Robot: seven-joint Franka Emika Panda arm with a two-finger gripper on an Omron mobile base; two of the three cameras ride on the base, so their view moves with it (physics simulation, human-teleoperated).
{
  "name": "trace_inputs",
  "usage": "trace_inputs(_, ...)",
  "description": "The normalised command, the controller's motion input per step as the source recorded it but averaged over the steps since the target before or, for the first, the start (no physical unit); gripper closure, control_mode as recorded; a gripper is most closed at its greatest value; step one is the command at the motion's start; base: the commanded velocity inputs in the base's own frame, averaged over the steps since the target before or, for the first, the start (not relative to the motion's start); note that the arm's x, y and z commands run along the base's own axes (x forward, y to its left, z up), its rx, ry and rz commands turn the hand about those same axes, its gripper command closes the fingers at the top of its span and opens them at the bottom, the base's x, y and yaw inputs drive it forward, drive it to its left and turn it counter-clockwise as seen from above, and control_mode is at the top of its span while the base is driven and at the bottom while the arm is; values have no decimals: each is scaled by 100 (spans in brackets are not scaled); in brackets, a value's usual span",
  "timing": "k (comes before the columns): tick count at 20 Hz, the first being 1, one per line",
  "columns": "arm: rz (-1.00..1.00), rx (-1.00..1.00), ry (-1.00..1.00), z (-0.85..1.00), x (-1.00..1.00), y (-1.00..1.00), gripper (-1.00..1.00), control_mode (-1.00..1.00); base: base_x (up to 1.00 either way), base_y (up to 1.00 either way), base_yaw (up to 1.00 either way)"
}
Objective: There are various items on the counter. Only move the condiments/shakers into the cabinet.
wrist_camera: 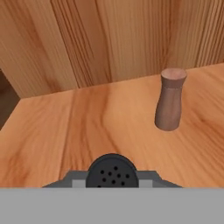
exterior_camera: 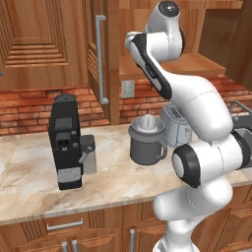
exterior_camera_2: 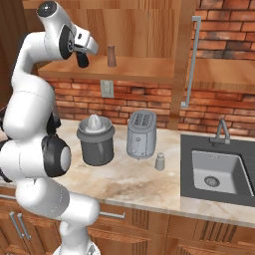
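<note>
My gripper (exterior_camera_2: 82, 59) is raised to the open wooden cabinet, just over the left end of its shelf (exterior_camera_2: 139, 69), and is shut on the black shaker (wrist_camera: 110, 171). That shaker's perforated top sits between the fingers in the hand view. The brown wood shaker (wrist_camera: 170, 100) stands upright on the shelf (wrist_camera: 87, 131), ahead and to the right of the held one; the right base view has it (exterior_camera_2: 111, 56) close beside my hand. The pale grey shaker (exterior_camera_2: 160, 162) stands on the counter (exterior_camera_2: 139, 184) by the toaster's right front corner.
On the counter stand the black coffee machine (exterior_camera: 66, 142), the grey juicer (exterior_camera_2: 95, 139) and the silver toaster (exterior_camera_2: 141, 134). A sink (exterior_camera_2: 199, 174) with a faucet (exterior_camera_2: 221, 132) lies to the right. The cabinet's long bar handle (exterior_camera_2: 191, 60) hangs right of the shelf.
</note>
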Motion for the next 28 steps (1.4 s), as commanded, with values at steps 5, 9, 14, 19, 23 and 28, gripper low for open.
trace_inputs(5, 0, -4, 0, -10, 16, 0, 100, -100, 0, 0, 0)
trace_inputs(9, 0, -4, -1, -35, 21, 0, 100, -100, 0, 0, 0)
trace_inputs(14, 0, -3, -6, -16, 13, 0, 100, -100, 0, 0, 0)
trace_inputs(19, 0, 0, -5, -4, 21, 0, 100, -100, 0, 0, 0)
trace_inputs(23, 0, 0, -2, -13, 34, 0, 100, -100, 0, 0, 0)
trace_inputs(28, 0, 0, 0, -13, 38, 0, 100, -100, 0, 0, 0)
